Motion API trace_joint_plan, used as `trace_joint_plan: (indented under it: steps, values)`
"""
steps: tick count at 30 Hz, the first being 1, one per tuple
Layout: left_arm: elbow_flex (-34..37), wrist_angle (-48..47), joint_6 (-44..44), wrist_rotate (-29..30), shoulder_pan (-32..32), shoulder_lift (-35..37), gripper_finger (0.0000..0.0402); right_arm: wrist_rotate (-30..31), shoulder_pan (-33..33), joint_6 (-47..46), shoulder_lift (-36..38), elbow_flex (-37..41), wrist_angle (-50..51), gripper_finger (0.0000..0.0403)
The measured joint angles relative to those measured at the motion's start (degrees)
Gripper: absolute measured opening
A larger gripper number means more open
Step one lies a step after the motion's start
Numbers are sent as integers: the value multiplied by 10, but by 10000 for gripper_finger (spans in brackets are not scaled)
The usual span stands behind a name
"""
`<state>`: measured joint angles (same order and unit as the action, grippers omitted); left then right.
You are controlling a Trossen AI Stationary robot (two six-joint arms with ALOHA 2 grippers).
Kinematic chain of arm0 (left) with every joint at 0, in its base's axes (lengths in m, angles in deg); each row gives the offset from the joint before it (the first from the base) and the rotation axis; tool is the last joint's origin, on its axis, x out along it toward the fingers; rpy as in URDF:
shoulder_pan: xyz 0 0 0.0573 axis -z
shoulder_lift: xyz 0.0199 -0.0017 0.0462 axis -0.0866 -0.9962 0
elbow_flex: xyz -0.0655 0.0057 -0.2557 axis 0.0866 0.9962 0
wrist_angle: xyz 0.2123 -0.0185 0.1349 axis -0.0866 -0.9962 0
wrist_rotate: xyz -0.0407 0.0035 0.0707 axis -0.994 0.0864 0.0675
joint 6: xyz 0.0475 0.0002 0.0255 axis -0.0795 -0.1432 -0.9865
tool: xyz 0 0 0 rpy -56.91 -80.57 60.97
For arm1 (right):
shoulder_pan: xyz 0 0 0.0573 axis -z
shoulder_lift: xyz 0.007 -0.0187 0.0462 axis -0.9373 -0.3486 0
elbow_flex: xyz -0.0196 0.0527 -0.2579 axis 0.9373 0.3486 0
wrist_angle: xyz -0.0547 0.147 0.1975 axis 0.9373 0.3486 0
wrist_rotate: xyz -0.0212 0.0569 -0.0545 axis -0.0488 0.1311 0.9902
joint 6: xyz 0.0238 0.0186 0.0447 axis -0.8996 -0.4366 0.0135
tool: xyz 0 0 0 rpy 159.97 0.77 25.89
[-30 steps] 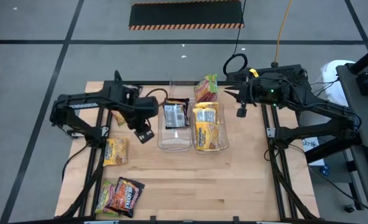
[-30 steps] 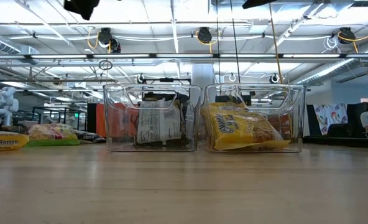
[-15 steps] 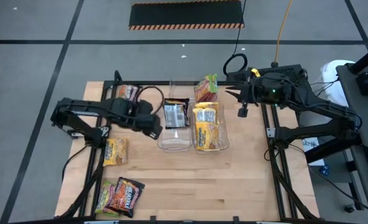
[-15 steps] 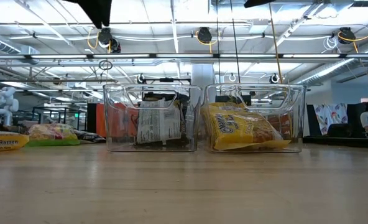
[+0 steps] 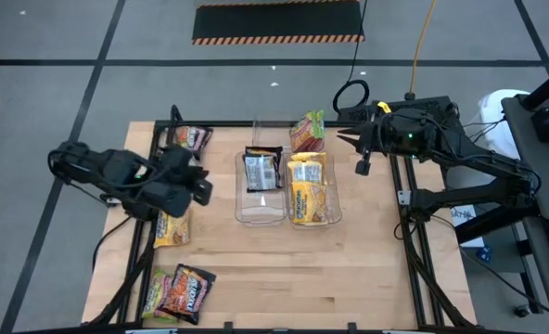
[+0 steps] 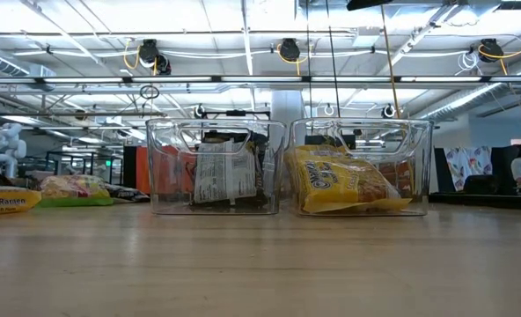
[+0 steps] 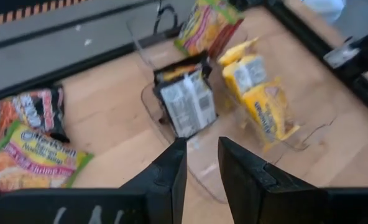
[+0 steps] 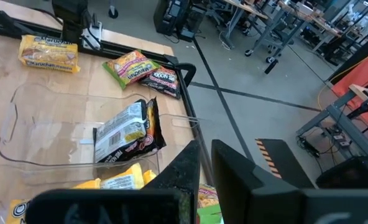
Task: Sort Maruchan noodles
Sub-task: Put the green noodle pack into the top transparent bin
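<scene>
Crinkly plastic Maruchan noodles packets are seen scattered over the wooden table (image 5: pixel 349 269): a yellow packet (image 5: pixel 172 227) lies just beside the left gripper (image 5: pixel 197 188), a dark packet (image 5: pixel 186 289) and a green-edged packet (image 5: pixel 154 292) lie touching near the front left corner, another dark packet (image 5: pixel 188 139) lies at the back left, and a pink-green packet (image 5: pixel 307 131) rests behind the bins. Nothing is held by the left gripper, whose fingers are spread only narrowly apart, as shown in its wrist view. The right gripper (image 5: pixel 360 166) hangs at the table's right side, well apart from the packets, with its fingers nearly pressed together on nothing. A slip could be judged likely if the yellow packet is pinched flat against the wood, since the film is slick and thin; the narrow opening might also ride over the packet's edge. The left clear bin (image 5: pixel 259 199) holds a dark packet with its pale back (image 5: pixel 261 170) showing, propped on edge. The right clear bin (image 5: pixel 315 199) holds yellow packets (image 5: pixel 305 190) leaning together.
</scene>
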<state>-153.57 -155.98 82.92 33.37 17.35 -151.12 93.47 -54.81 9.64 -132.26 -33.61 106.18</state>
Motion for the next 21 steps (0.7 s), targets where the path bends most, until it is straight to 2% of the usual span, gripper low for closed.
trace_joint_plan:
  steps: [4,8,15,21]
  values:
    - [46,0,29,34,26,44,97,0,0,0,0,0,0,36]
    - [126,11,73,37,43,98,97,0,0,0,0,0,0,36]
    - [267,116,92,44,56,196,97,0,0,0,0,0,0,36]
    - [372,148,207,59,56,247,97,0,0,0,0,0,8,36]
